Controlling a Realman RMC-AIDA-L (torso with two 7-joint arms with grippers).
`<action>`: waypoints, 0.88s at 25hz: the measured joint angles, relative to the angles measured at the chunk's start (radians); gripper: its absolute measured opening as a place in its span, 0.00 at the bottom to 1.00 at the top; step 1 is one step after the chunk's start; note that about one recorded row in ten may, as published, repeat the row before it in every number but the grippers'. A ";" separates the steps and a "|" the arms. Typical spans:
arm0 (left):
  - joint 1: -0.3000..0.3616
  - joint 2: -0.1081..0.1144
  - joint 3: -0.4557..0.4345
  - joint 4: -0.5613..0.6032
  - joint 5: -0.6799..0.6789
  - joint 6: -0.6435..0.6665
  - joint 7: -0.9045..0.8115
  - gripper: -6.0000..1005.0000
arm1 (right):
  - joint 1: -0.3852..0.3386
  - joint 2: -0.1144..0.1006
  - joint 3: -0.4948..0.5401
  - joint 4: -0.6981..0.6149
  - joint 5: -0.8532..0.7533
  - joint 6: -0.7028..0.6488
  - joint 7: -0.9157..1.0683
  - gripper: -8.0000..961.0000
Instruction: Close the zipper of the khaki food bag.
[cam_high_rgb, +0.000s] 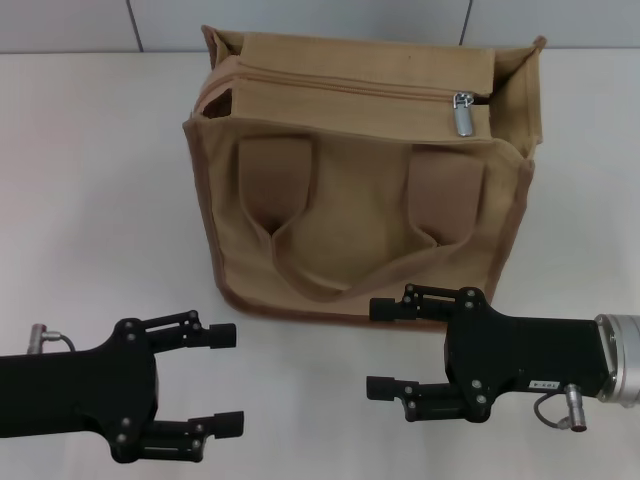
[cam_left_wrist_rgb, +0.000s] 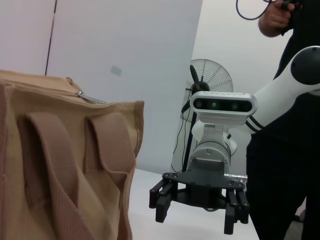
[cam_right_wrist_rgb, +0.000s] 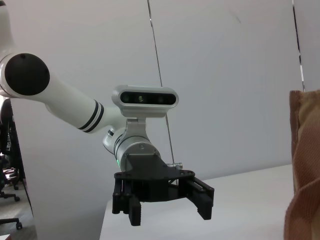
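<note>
The khaki food bag stands upright on the white table, its looped strap handle facing me. The zipper runs along its top, and the silver pull tab hangs near the right end. My left gripper is open and empty at the front left, below the bag. My right gripper is open and empty just in front of the bag's lower right corner, not touching it. The left wrist view shows the bag, the pull tab and the right gripper. The right wrist view shows the left gripper and the bag's edge.
The white table runs to a pale wall behind the bag. In the left wrist view a person in black and a standing fan are beyond the table.
</note>
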 joint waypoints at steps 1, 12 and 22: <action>-0.002 -0.001 0.001 0.001 0.000 -0.001 0.001 0.82 | 0.000 0.000 0.000 0.000 0.000 0.000 0.000 0.79; -0.008 -0.001 0.002 0.002 0.001 -0.001 0.001 0.82 | -0.001 0.000 0.000 0.002 0.000 0.009 -0.001 0.79; -0.012 -0.001 -0.001 0.001 0.002 -0.001 0.001 0.82 | 0.000 0.000 0.000 0.003 0.000 0.011 -0.001 0.79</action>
